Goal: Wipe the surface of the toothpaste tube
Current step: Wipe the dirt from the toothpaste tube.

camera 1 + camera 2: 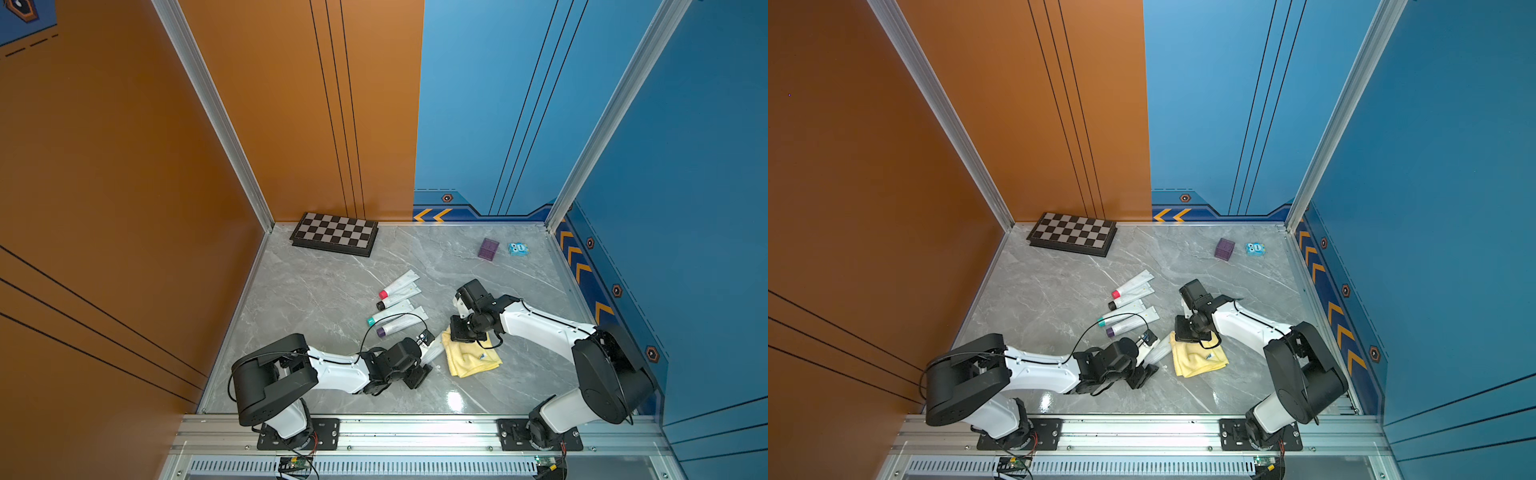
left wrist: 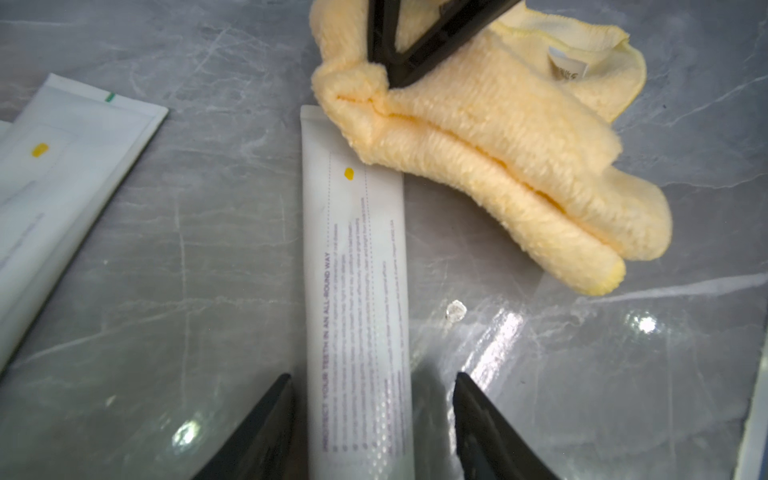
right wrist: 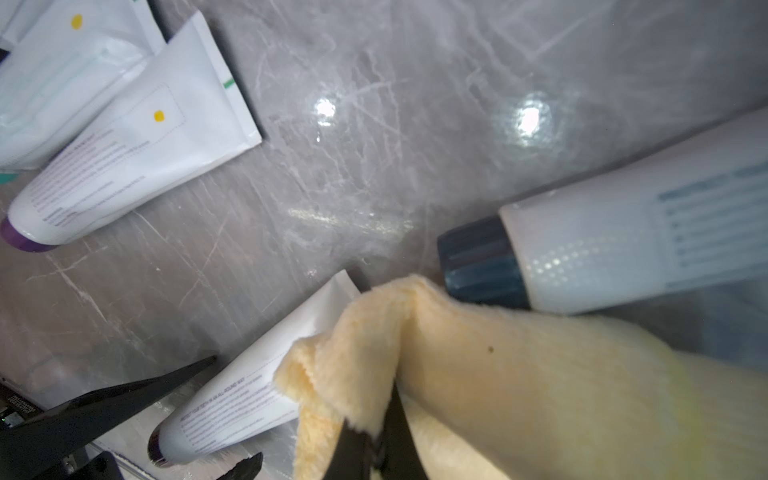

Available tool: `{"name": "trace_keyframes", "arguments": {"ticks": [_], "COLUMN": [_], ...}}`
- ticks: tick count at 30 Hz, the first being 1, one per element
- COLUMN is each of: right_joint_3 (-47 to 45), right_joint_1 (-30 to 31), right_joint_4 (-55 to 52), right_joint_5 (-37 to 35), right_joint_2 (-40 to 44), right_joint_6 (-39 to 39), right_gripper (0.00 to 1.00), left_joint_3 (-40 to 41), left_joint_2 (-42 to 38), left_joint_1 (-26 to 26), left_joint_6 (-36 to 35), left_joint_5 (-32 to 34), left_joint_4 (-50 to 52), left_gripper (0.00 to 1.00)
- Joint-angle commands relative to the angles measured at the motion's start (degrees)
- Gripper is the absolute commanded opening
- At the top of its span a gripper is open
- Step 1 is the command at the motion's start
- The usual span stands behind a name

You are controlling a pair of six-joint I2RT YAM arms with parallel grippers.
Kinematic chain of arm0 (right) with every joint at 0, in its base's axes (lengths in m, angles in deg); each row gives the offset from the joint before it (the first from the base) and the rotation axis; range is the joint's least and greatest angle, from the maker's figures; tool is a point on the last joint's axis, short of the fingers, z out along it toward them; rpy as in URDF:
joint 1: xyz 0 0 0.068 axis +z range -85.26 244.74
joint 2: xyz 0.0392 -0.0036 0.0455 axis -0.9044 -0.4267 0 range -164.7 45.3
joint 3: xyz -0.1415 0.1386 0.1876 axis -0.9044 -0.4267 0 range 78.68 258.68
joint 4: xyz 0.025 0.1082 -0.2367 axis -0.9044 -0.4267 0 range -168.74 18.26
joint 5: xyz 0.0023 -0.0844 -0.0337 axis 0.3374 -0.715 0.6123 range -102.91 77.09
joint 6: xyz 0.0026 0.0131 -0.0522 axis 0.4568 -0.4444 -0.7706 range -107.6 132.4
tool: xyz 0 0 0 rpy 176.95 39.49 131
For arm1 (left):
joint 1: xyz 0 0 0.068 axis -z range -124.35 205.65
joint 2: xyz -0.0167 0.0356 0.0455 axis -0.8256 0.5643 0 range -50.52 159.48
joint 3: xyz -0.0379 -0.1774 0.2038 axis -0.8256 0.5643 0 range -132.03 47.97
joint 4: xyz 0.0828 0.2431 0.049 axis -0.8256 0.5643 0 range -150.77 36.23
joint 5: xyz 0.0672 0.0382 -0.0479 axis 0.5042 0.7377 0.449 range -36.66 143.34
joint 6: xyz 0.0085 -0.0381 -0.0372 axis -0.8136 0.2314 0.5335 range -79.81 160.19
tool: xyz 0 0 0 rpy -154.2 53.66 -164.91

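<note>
A white toothpaste tube (image 2: pixel 357 291) with purple print lies flat on the grey marble table (image 1: pixel 316 299). My left gripper (image 2: pixel 372 376) stands open astride its cap end, with a gap between each finger and the tube. In both top views the tube (image 1: pixel 434 351) (image 1: pixel 1158 353) pokes out from the left gripper (image 1: pixel 426 359) toward the yellow cloth (image 1: pixel 471 359). My right gripper (image 3: pixel 376 440) is shut on a fold of the cloth (image 3: pixel 540 395). The cloth's edge (image 2: pixel 498 166) lies over one corner of the tube's flat end (image 3: pixel 249 374).
Several more white tubes (image 1: pixel 397 305) lie side by side just behind the left gripper. Another tube with a dark blue cap (image 3: pixel 623 249) lies close to the cloth. At the back stand a folded chessboard (image 1: pixel 334 235), a purple cube (image 1: pixel 488 248) and a small blue box (image 1: pixel 518 248).
</note>
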Motion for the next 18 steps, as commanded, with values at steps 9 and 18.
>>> {"name": "trace_keyframes", "arguments": {"ticks": [9,18], "right_joint_3": [3.7,5.2], "right_joint_1": [-2.4,-2.4], "right_joint_4": [0.1,-0.2], "right_joint_5": [0.7,1.8], "right_joint_2": [0.0,-3.7], "right_joint_6": [-0.3,-2.0], "right_gripper": [0.00,0.00], "left_joint_3": [-2.4,0.2], "left_joint_2": [8.7,9.0], "left_joint_1": [-2.9,-2.9], "left_joint_6": [-3.1,-2.7], "left_joint_5": [-2.1,-4.4], "left_joint_4": [4.4,2.8], "left_gripper": [0.51,0.34]}}
